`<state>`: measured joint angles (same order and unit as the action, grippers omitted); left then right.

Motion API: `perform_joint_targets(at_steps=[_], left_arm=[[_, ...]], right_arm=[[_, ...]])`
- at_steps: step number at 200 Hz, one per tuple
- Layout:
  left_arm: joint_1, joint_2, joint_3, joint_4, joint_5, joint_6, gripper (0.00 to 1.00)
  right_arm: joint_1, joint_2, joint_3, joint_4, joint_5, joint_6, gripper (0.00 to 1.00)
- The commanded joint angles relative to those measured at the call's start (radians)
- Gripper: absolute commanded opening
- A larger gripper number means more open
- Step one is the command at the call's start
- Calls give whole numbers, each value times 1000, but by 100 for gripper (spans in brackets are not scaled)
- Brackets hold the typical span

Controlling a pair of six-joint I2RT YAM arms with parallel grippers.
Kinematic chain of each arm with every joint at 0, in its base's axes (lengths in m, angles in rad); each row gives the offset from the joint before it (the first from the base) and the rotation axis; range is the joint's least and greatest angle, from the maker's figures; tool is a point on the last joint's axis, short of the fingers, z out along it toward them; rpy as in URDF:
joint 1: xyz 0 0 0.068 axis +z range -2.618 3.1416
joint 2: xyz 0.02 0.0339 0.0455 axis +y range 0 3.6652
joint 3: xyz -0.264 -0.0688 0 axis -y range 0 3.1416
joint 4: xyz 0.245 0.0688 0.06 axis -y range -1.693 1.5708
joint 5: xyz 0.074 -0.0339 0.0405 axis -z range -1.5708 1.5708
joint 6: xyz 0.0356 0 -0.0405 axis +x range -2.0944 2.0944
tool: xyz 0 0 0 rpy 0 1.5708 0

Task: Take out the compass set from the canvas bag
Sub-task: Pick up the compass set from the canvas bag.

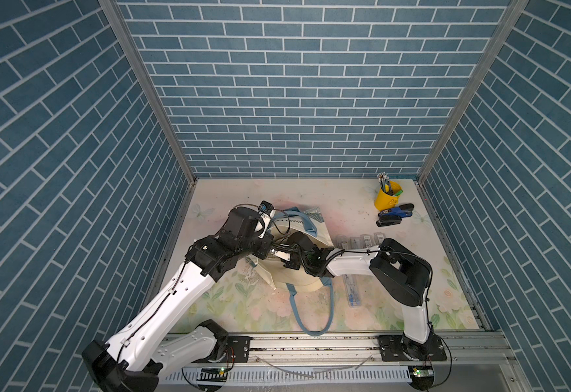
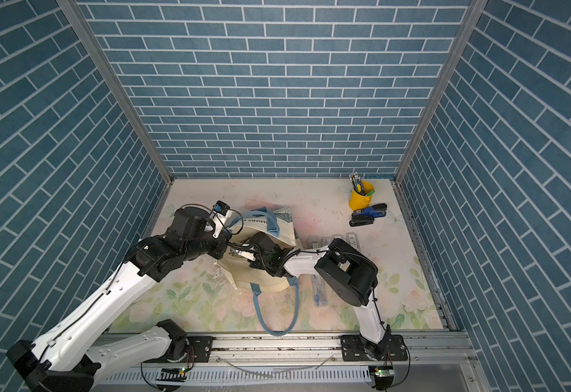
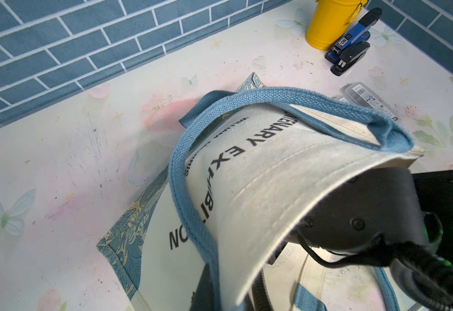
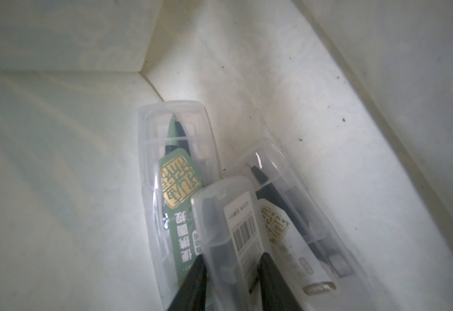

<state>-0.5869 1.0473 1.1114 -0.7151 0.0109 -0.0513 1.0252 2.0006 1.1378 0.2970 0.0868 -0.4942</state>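
Note:
The cream canvas bag (image 1: 297,283) (image 2: 260,283) (image 3: 260,175) with blue straps lies on the table between both arms. My left gripper (image 3: 220,296) is shut on the bag's upper rim and strap, holding the mouth lifted. The right arm reaches into that mouth, so its gripper is hidden in both top views. Inside the bag, the right gripper (image 4: 232,258) has both fingers pressed against the sides of a clear compass set (image 4: 228,215) with a barcode label. That case lies on top of two others, a green-carded one (image 4: 176,175) and another (image 4: 287,215), in the bag's corner.
Several clear cases (image 1: 365,241) lie on the table right of the bag, and another (image 1: 352,292) sits nearer the front under the right arm. A yellow pen cup (image 1: 387,197) and staplers (image 1: 394,215) stand at the back right. A loose blue strap (image 1: 311,312) trails toward the front.

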Motion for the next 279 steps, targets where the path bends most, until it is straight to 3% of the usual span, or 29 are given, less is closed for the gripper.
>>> perform_joint_targets(at_steps=[1, 62, 157, 244, 262, 279], left_arm=[[-5, -19, -8, 63, 44, 9, 0], [-4, -15, -6, 61, 31, 7, 0], [4, -15, -15, 75, 28, 5, 0], [7, -19, -19, 77, 32, 3, 0], [8, -18, -19, 80, 34, 2, 0], [10, -17, -19, 80, 35, 2, 0]], right_arm=[[-3, 9, 28, -108, 15, 39, 32], [-3, -15, 27, -114, -7, 103, 30], [14, -133, -5, -332, -109, 263, 26], [6, -89, 45, -499, -3, 250, 45], [6, -88, 58, -532, 21, 248, 44], [5, -97, 62, -548, 25, 254, 37]])
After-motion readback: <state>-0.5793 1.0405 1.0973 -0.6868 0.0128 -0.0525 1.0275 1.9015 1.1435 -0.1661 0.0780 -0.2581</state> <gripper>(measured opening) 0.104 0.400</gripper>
